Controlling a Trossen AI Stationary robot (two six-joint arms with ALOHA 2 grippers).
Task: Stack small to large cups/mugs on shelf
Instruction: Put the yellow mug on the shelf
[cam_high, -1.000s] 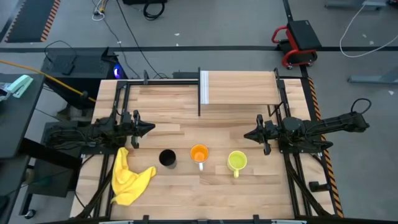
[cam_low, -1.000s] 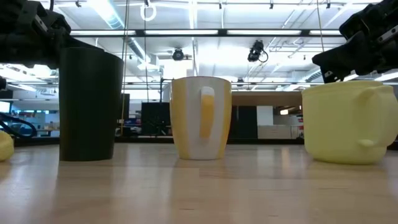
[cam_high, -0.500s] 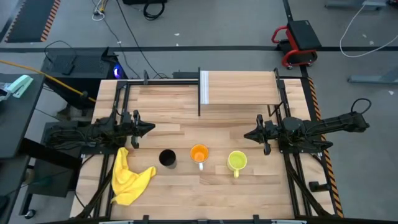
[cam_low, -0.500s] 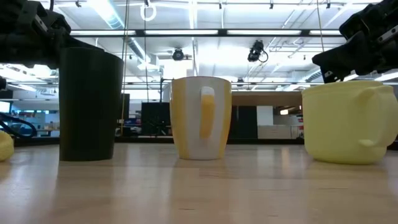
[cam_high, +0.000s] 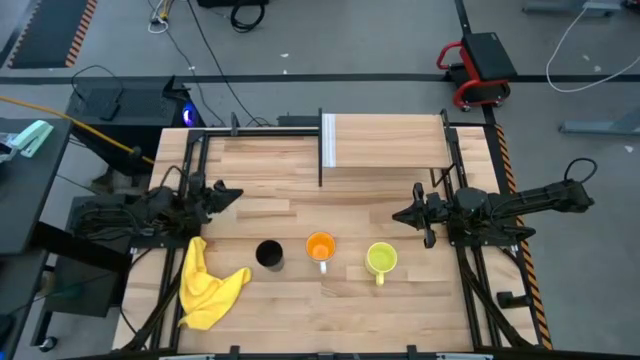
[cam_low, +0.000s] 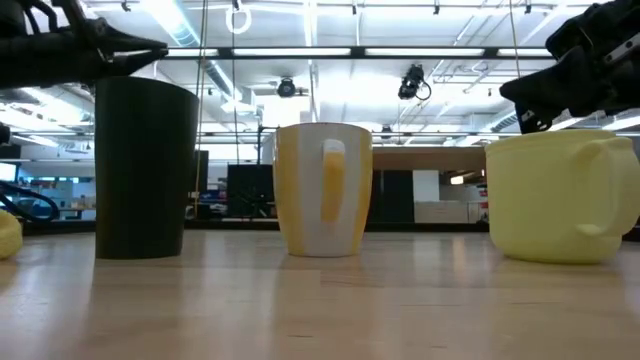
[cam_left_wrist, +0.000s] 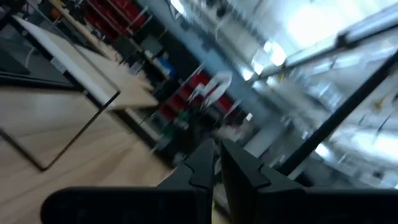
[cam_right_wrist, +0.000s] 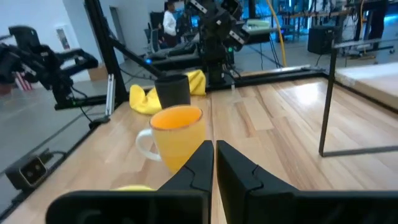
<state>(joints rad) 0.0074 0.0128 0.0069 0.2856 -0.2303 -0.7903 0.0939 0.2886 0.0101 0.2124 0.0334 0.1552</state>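
Observation:
Three cups stand in a row on the tabletop, bottoms down: the black cup (cam_high: 269, 254) (cam_low: 145, 170), the orange mug (cam_high: 320, 247) (cam_right_wrist: 177, 137) with its white handle, and the yellow-green mug (cam_high: 381, 260) (cam_low: 560, 198). The shelf (cam_high: 385, 142), with its white end panel (cam_high: 328, 140), sits at the far side. My left gripper (cam_high: 238, 193) (cam_left_wrist: 216, 163) is shut and hovers above the table left of the cups. My right gripper (cam_high: 397, 217) (cam_right_wrist: 214, 155) is shut and hovers right of the cups, pointing at the orange mug. Neither touches anything.
A crumpled yellow cloth (cam_high: 207, 285) lies near the table's left near corner, beside the black cup. Black shelf posts (cam_right_wrist: 326, 99) stand between the grippers and the shelf board. Bare wood lies between the cups and the shelf.
My left gripper has risen and swung slightly toward the table's far edge, its fingers tipping upward; in the low view it now shows above the black cup's rim. The cups and my right arm have kept still.

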